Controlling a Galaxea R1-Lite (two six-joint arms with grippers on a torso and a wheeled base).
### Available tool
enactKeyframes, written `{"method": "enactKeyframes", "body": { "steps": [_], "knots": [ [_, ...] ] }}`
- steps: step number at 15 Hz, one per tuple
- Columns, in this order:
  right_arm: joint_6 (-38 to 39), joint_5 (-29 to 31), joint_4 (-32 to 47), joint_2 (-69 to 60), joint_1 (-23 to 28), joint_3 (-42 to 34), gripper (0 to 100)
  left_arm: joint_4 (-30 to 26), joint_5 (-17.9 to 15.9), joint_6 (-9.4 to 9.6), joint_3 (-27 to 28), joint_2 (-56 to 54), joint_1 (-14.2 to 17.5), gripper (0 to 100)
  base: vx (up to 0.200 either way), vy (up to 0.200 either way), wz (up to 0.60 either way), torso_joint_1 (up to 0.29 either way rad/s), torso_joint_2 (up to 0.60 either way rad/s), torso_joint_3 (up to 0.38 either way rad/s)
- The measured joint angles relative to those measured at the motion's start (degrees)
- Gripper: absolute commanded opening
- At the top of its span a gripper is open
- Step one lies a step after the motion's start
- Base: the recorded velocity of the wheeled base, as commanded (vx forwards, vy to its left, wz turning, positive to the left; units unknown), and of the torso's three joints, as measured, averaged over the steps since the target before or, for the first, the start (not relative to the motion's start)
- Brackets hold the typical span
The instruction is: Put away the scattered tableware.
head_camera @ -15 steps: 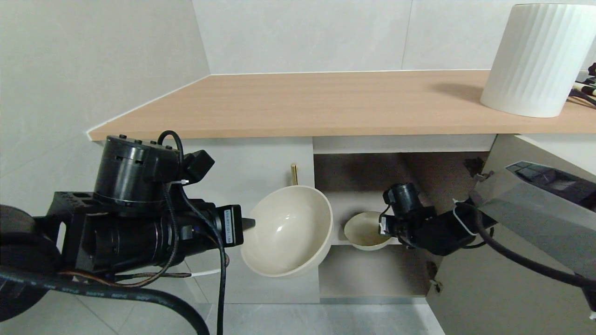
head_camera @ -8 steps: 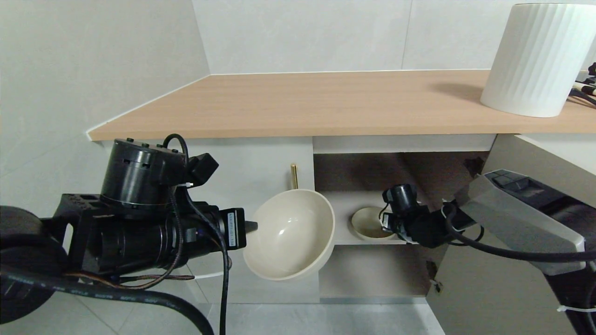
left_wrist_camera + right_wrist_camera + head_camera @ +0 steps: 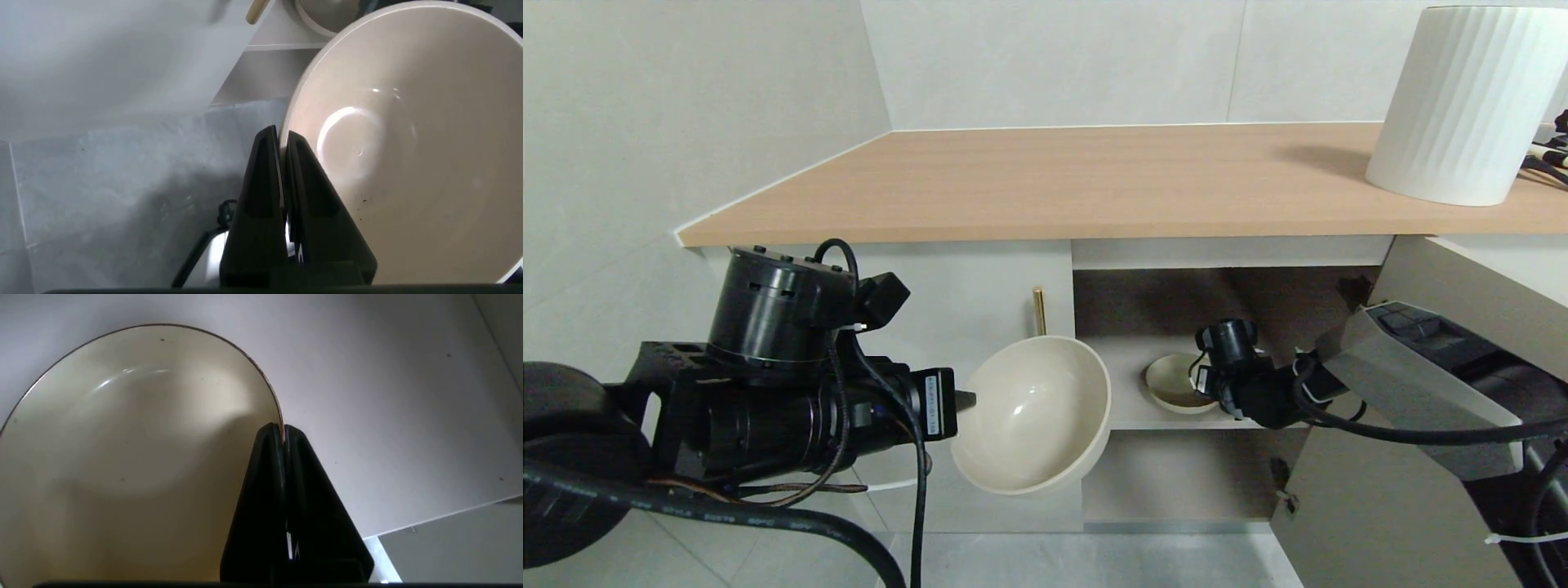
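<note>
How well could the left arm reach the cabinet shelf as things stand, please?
Probably not yet: the right tool, clamped on the small bowl, occupies the shelf opening, and the left tool holds the large bowl.

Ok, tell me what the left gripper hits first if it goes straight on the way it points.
Likely the closed cabinet door near its brass handle, met by the large bowl that the left gripper holds ahead of it; depth is unclear.
</note>
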State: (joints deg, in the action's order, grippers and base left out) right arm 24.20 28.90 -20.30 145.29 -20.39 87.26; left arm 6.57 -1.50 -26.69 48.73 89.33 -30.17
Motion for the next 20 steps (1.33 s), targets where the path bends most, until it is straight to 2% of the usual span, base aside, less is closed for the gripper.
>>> {"method": "enactKeyframes", "body": {
  "steps": [3,4,9,11,12,14,17,20],
  "knots": [
    [0.32,0.6,-0.3,0.17,0.04,0.3,0,0.0,0.0,0.0,0.0,0.16,-0.15,0,0.0,0.0,0.0,0.0,0.0,0.0],
    [0.38,0.77,-0.33,0.2,0.04,0.48,100,0.0,0.02,-0.02,0.0,0.24,-0.2,0,0.0,0.0,0.0,0.0,0.0,0.0],
    [0.98,0.9,-0.28,-0.55,0.11,0.22,100,0.12,0.17,0.0,0.22,1.77,-0.85,0,0.0,0.0,0.0,0.0,0.0,0.0],
    [1.61,0.57,-0.12,-2.71,-0.05,-1.97,100,0.12,1.43,0.0,0.5,3.58,-1.49,0,0.0,0.0,0.0,0.0,0.0,0.0],
    [1.74,-0.11,-0.01,-4.27,-0.2,-3.55,100,0.12,2.89,0.0,0.59,4.72,-1.96,0,0.0,0.0,0.0,0.0,0.0,0.0],
    [1.85,-3.91,0.51,-9.59,-1.4,-8.24,100,0.12,8.52,0.0,1.19,8.02,-3.29,0,0.0,0.0,0.0,0.0,0.0,0.0],
    [1.85,-13.39,4.13,-19.69,-4.85,-15.91,100,0.24,16.66,0.04,2.23,13.89,-5.61,0,0.0,0.0,0.0,0.0,0.0,0.0],
    [-0.37,-24.83,7.46,-30.4,-10.22,-24.06,100,0.13,19.01,0.09,2.57,18.36,-8.19,0,0.0,0.0,0.0,0.0,0.0,0.0]
  ]
}}
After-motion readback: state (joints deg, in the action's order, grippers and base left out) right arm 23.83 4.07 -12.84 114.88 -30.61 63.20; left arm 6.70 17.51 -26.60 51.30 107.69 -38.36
